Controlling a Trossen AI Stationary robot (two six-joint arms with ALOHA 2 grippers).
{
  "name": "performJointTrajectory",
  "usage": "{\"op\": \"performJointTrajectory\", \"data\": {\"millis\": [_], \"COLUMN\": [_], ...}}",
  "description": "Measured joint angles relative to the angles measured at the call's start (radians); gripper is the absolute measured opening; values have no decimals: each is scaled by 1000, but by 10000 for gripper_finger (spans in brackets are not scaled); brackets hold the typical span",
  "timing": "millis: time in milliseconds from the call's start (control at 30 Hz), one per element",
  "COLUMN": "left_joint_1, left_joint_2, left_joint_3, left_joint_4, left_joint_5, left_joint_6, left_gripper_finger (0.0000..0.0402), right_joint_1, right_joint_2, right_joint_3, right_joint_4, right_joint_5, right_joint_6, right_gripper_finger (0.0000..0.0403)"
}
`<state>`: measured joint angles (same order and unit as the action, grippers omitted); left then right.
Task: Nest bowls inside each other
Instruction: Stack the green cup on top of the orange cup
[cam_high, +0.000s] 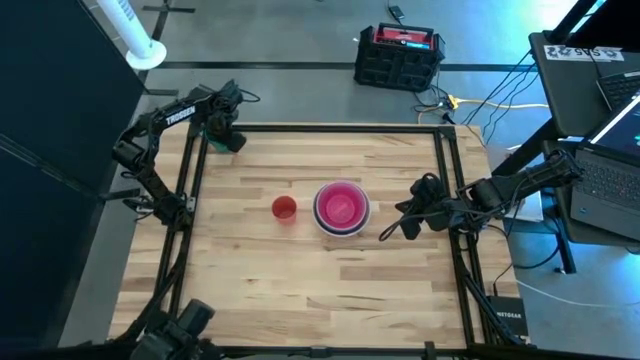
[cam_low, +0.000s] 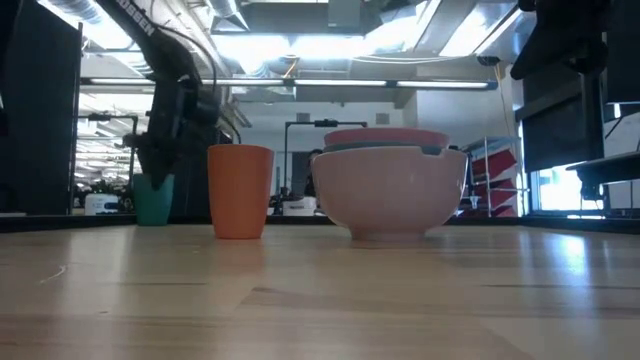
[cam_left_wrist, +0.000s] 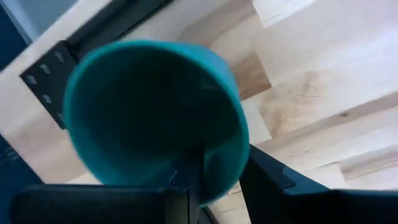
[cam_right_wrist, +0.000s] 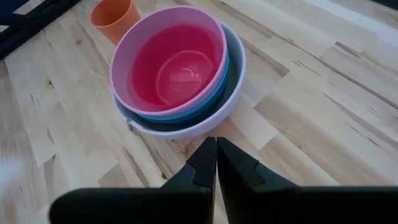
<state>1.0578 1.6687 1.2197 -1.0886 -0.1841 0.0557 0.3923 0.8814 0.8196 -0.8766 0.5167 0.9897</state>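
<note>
Several bowls sit nested in one stack (cam_high: 342, 208) at mid-table: white outermost (cam_right_wrist: 230, 93), teal and light blue rims inside it, then pale pink, with magenta (cam_right_wrist: 177, 68) innermost. The stack rests on the white bowl's base (cam_low: 388, 232). At the far left corner a small teal-green cup (cam_left_wrist: 149, 112) stands upright on the table (cam_low: 153, 200). My left gripper (cam_high: 222, 135) points down over it, nearly shut, one finger inside the cup and one outside. My right gripper (cam_right_wrist: 216, 146) hangs shut above the table, right of the stack, touching nothing. My left gripper comes from above, pointing down, and straddles the cup's wall (cam_left_wrist: 233, 165). One finger (cam_left_wrist: 189, 177) is inside the cup and the other (cam_left_wrist: 267, 180) outside. Whether either finger touches the wall, I cannot tell. The cup stands on the table.
A small red cup (cam_high: 284, 207) stands upright just left of the bowl stack. Dark frame rails (cam_high: 195, 170) run along the table's left and right edges. Bare wood lies toward the near edge (cam_high: 320, 300).
</note>
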Motion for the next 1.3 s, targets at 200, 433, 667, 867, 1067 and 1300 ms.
{"op": "performJointTrajectory", "data": {"millis": [200, 433, 667, 867, 1067, 1300], "left_joint_1": [1, -124, -416, -668, -843, -1030], "left_joint_2": [-1, -59, -139, -112, 0, 112], "left_joint_3": [-51, -52, 111, 363, 563, 739], "left_joint_4": [26, -21, -132, -232, -366, -481], "left_joint_5": [46, 121, 127, 158, 145, 135], "left_joint_6": [50, 101, 81, 7, -80, -166], "left_gripper_finger": [11, 0, 0, 0, 0, 0], "right_joint_1": [0, 0, 0, 0, 0, 0], "right_joint_2": [0, 0, 0, 0, 0, 0], "right_joint_3": [0, 0, 0, 0, 0, 0], "right_joint_4": [-6, -17, -48, -76, -74, -72], "right_joint_5": [-2, 4, 18, 19, 13, -2], "right_joint_6": [-1, -11, -30, -41, -62, -80], "right_gripper_finger": [0, 0, 0, 0, 0, 0]}}
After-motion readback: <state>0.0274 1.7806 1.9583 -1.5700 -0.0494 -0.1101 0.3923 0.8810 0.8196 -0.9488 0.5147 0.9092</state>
